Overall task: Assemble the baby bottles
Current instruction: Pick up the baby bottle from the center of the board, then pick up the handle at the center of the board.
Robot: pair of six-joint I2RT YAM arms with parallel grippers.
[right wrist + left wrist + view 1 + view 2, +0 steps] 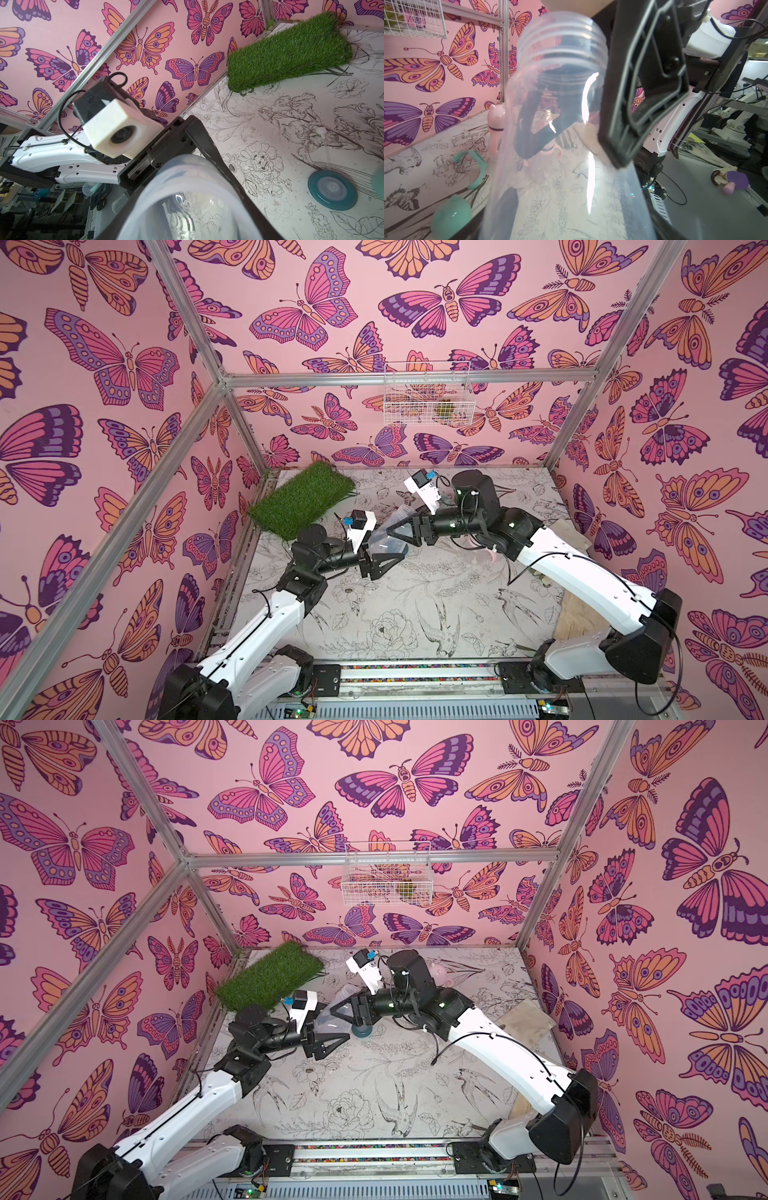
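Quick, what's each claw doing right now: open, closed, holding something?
Left claw: closing on the clear bottle, at its base end.
Right claw: closed on the same clear bottle, nearer its threaded neck.

Both arms reach inward, left gripper (390,552) closing and right gripper (395,527) clamped (jaws partly spread) on one clear bottle (560,83).

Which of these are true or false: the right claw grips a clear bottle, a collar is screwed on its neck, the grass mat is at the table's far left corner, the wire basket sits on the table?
The right claw grips the clear bottle: true.
A collar is screwed on its neck: false; the threaded neck is bare, and the teal nipple collar lies on the table.
The grass mat is at the table's far left corner: true.
The wire basket sits on the table: false; it hangs on the back wall.
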